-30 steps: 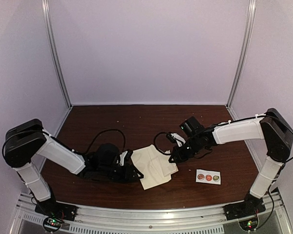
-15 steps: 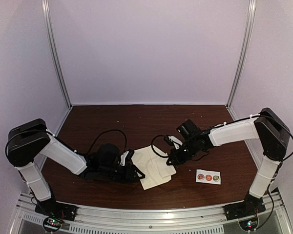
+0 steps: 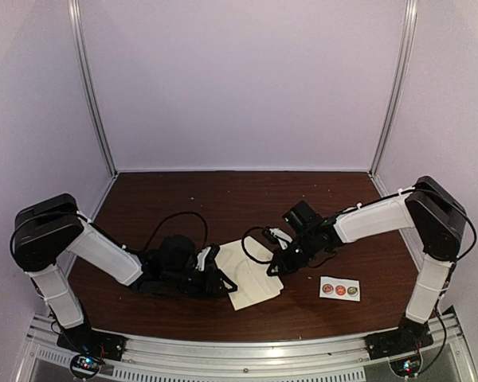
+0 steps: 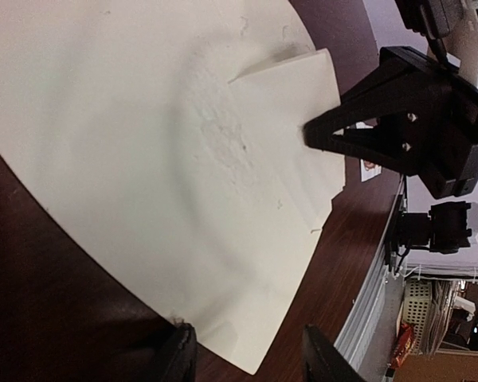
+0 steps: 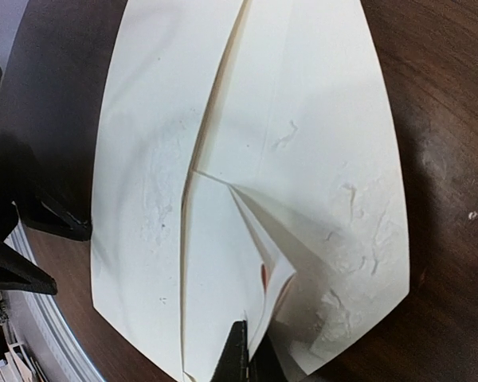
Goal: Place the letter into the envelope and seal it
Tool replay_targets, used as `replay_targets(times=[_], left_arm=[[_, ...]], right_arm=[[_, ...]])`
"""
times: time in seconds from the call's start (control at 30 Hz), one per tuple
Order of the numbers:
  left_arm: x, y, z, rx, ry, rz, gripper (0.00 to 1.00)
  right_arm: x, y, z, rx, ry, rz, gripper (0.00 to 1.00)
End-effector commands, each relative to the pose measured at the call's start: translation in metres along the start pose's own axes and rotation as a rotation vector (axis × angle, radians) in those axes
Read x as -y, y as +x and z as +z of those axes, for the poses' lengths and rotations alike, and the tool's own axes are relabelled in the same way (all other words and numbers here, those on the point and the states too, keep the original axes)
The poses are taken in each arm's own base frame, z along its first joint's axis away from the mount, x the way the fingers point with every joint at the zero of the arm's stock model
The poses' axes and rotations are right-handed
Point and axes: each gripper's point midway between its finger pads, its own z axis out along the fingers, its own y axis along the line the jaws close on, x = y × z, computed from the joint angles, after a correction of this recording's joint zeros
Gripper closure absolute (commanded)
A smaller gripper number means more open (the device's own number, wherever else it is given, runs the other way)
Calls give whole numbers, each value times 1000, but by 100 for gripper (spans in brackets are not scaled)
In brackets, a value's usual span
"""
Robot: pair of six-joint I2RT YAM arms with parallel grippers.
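The cream envelope (image 3: 240,273) lies flat on the brown table; it fills the left wrist view (image 4: 143,143) and the right wrist view (image 5: 139,167), with its flap (image 5: 327,135) open. My right gripper (image 3: 272,268) (image 5: 249,354) is shut on the edge of the folded letter (image 5: 231,263), which lies over the envelope's opening; it also shows in the left wrist view (image 4: 291,87). My left gripper (image 3: 215,276) (image 4: 247,350) is open, its fingers (image 4: 179,358) astride the envelope's near corner, low over the table.
A small white strip of round stickers (image 3: 339,289) lies on the table to the right of the envelope. Black cables (image 3: 171,219) loop behind the left gripper. A metal rail (image 3: 239,350) runs along the near table edge.
My right gripper has moved left with the letter, further over the envelope. The left arm has hardly moved.
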Motion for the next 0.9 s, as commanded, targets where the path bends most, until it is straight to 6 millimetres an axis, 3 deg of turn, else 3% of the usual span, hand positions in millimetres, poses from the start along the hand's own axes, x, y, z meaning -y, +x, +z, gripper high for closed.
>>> replay_targets(times=[0.0, 0.63, 0.87], left_arm=[[-12, 9, 5, -32, -34, -20, 53], [-7, 6, 10, -36, -20, -12, 53], [-2, 1, 6, -14, -12, -6, 53]], right_arm=[[-9, -1, 7, -6, -25, -1, 100], [-41, 2, 29, -23, -117, -5, 100], [-44, -6, 22, 4, -110, -5, 99]])
